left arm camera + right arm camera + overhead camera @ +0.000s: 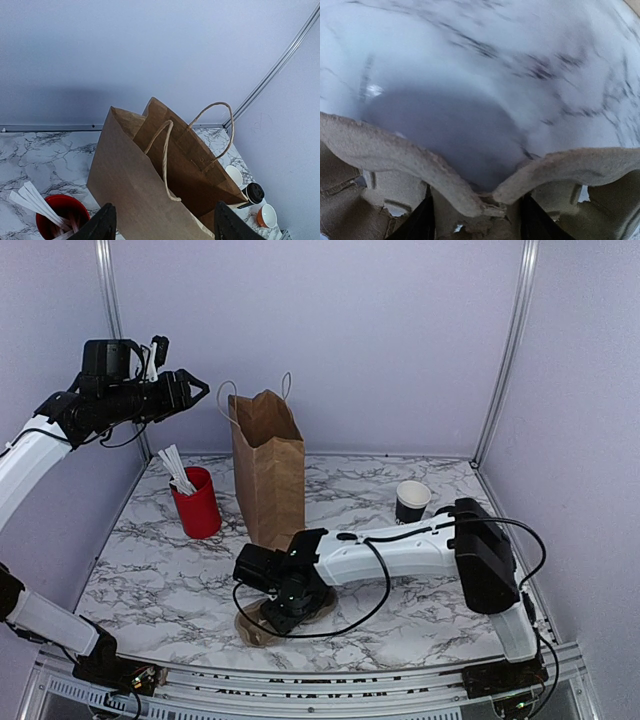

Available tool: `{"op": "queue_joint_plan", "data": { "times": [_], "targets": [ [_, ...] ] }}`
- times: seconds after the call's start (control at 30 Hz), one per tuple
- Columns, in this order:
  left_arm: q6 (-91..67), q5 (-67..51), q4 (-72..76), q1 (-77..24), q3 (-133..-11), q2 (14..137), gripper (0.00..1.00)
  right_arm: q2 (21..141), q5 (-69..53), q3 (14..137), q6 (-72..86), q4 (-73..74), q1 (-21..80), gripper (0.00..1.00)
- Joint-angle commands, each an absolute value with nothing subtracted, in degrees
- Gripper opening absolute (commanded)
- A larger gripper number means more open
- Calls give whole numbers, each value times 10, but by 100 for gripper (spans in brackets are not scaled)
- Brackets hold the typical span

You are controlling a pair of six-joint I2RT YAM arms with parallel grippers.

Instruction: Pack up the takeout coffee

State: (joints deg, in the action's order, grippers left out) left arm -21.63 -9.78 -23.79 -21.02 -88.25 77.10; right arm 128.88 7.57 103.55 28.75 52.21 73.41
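Observation:
The takeout coffee [253, 192], a black lidded cup, shows only in the left wrist view, past the right edge of the brown paper bag [150, 185]; in the top view the right arm hides it. The bag [268, 465] stands upright and open at the back middle. My left gripper [198, 390] hangs open and empty, high at the upper left; its wrist view has it [164, 222] above the bag. My right gripper [285, 610] is low at the front middle, over a pulp cup carrier [258, 632]. Its jaws [476, 220] are closed on a ridge of the carrier [385, 145].
A red cup [196, 505] of white sticks stands left of the bag. A black cup [411, 502] with a white inside sits at the back right. A small orange cup [266, 216] lies near the coffee. The right arm stretches across the front of the table.

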Motion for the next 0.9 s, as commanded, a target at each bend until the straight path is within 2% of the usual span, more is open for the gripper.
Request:
{"op": "queue_joint_plan", "data": {
  "times": [0.0, 0.2, 0.57, 0.87],
  "targets": [
    [-212, -92, -221, -209, -878, 767, 66, 1202, 109, 928, 315, 479, 687, 55],
    [-214, -97, -221, -209, -883, 778, 66, 1135, 106, 846, 313, 449, 657, 57],
    [-216, -101, -223, -209, -878, 776, 66, 1158, 120, 900, 351, 486, 656, 61],
    [-220, -111, -223, -209, -879, 778, 66, 1161, 127, 889, 382, 490, 655, 61]
  ]
}}
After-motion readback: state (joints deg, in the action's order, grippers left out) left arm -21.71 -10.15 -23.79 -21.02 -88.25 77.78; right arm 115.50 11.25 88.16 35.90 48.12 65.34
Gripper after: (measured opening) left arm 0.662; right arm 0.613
